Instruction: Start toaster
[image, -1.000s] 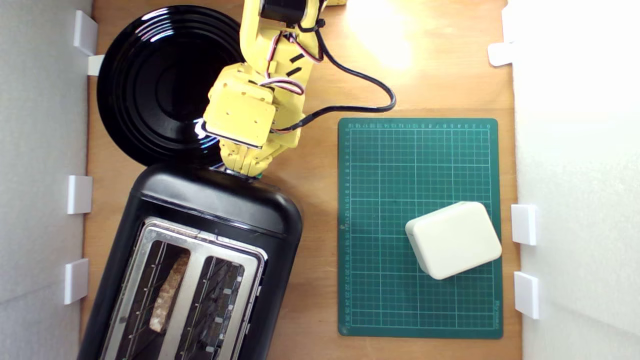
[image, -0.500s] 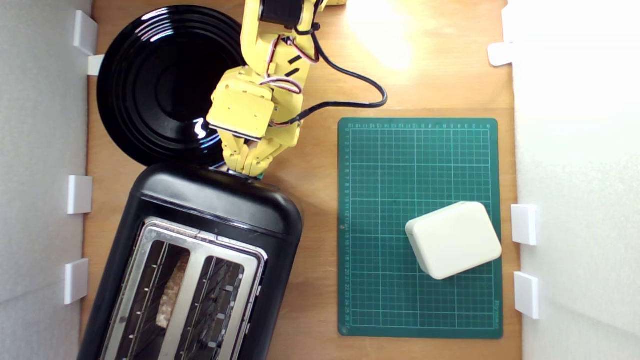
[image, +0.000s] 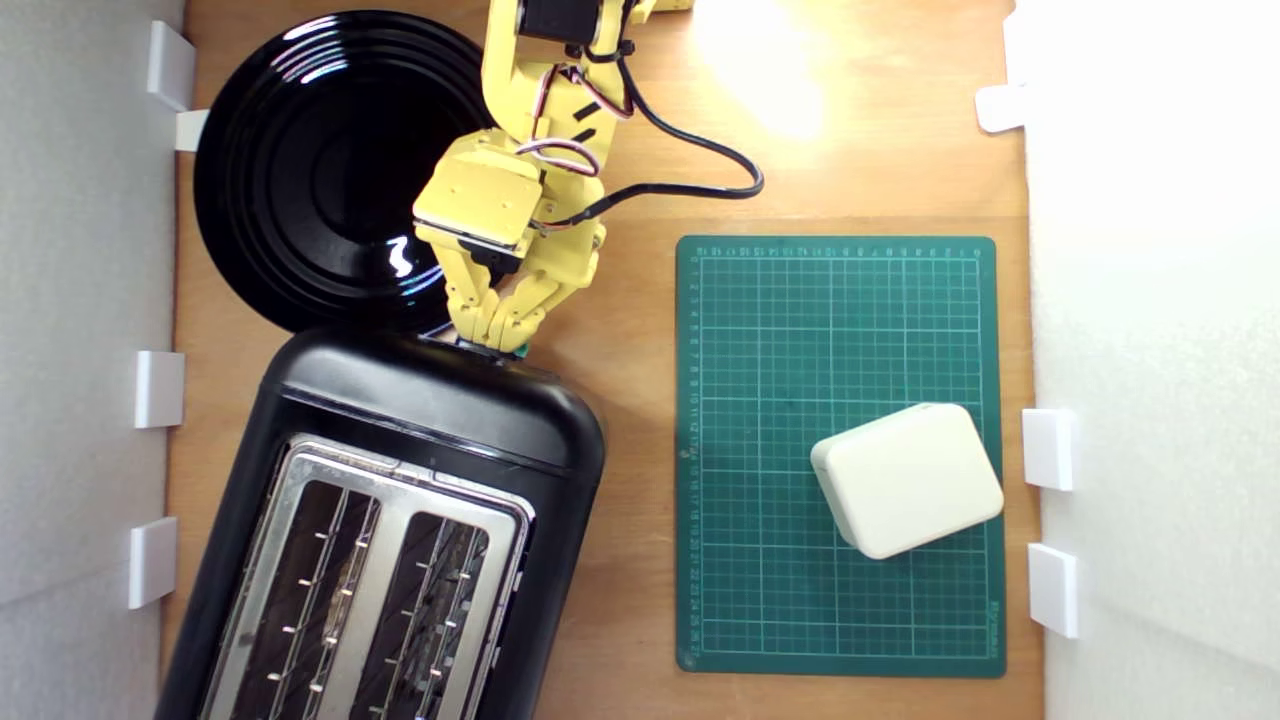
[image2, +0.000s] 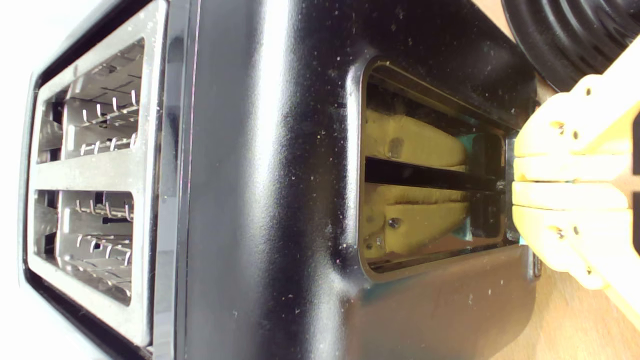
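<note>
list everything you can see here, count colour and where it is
large black plastic two-slot toaster: 1, black with shiny metal top, exterior view's lower left
round glossy black plate: 1, black, exterior view's upper left
green gridded cutting mat: 1, green, exterior view's right of centre
rounded cream plastic box: 1, cream, on the mat
small white wall brackets: several, white, along both side walls
wooden table: 1, light brown, under everything
yellow robot arm's tool: 1, yellow, closed at the toaster's lever end
</note>
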